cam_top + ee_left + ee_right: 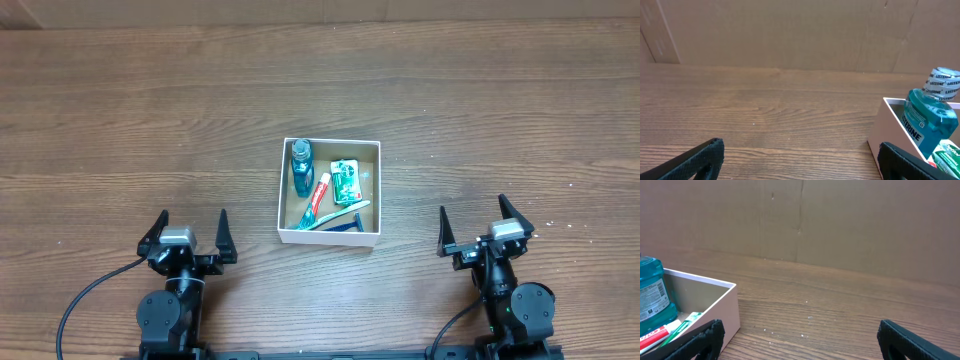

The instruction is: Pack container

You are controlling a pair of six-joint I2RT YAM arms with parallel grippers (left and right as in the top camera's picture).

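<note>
Teal bottle (932, 117) lettered LISTERINE on label and cap, inside container (328, 238).

The right end effector (798, 341) is spread wide, and its two dark fingertips (699, 339) show only at the lower corners of the view. At the left, the container (731, 312) sits on the wooden table (840, 310). It holds a blue mouthwash bottle (651, 296), a red-and-white tube (657, 333) and something green (688, 319). A brown cardboard backdrop (850, 220) stands behind the table.
</note>
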